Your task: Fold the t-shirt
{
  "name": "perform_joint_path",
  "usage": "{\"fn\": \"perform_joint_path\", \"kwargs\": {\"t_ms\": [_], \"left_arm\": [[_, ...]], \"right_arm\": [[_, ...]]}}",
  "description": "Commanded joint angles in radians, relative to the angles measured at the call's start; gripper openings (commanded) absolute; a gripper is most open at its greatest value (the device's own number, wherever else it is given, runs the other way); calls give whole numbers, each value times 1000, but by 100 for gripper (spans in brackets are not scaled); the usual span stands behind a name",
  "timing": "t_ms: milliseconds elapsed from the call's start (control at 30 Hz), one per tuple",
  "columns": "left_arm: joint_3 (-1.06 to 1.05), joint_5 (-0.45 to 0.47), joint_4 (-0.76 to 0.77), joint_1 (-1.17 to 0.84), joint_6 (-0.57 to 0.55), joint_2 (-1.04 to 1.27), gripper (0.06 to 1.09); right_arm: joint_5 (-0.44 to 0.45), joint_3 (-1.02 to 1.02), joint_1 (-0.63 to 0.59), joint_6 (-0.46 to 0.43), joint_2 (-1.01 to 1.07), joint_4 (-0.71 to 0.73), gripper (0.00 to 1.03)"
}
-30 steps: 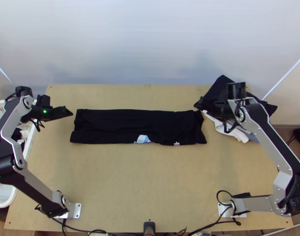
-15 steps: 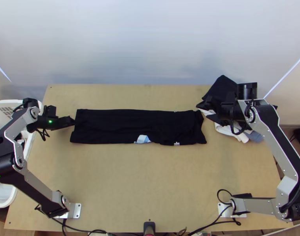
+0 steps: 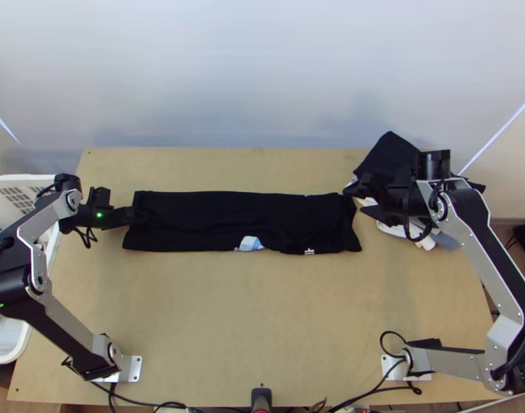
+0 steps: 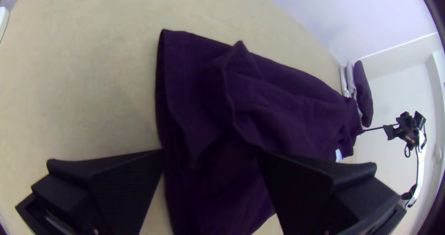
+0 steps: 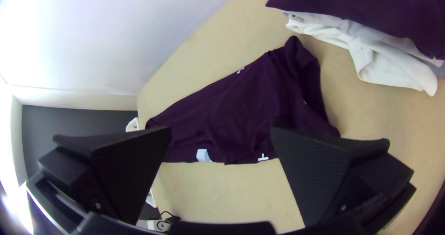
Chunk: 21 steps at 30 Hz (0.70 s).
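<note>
The black t-shirt lies folded into a long flat strip across the table, a pale blue patch and small white print at its near edge. At the strip's left end is my left gripper; in the left wrist view my left gripper is open, with the dark cloth rumpled between and beyond its fingers. My right gripper is just off the strip's right end. In the right wrist view my right gripper stands open above the table, the t-shirt beyond its fingers.
A pile of folded clothes, dark cloth over white cloth, sits at the table's back right, under the right arm. A white basket stands off the left edge. Bare table lies nearer the bases.
My left gripper has moved right, onto the strip's left end. My right gripper has shifted slightly right and nearer, and its fingers show apart. The t-shirt has stayed in place.
</note>
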Motion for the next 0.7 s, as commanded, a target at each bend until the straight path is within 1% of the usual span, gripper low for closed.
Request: {"fn": "perform_joint_path", "kwargs": {"t_ms": [0,100,267,300,333,367,433,467,567,600,667], "left_arm": [[1,0,35,-46,-42,18,101],[1,2,51,-78,-69,23,101],[1,22,88,-122,-148,6,100],[-7,28,89,-128,-156,-1,95],[-24,39,104,-131,-164,-14,85],[-49,40,149,-131,-199,-32,67],[-111,30,275,-128,-282,-81,15],[-131,27,309,-119,-311,-101,10],[-136,25,284,-65,-299,-143,9],[-133,23,270,-35,-282,-153,9],[-104,22,206,51,-204,-161,9]], "right_arm": [[0,-15,-1,-3,-15,-1,99],[-2,-21,0,-1,-15,-1,99],[-2,-27,12,-1,-15,1,99],[0,-27,12,-1,-15,1,99],[0,-28,12,-1,-15,1,99],[0,-30,11,-1,-15,1,99],[0,-38,8,-4,-18,1,99],[0,-41,6,-7,-21,1,99],[0,-55,-1,-10,-29,1,99],[0,-59,-5,-10,-33,1,99],[0,-67,-8,-13,-40,1,99]]}}
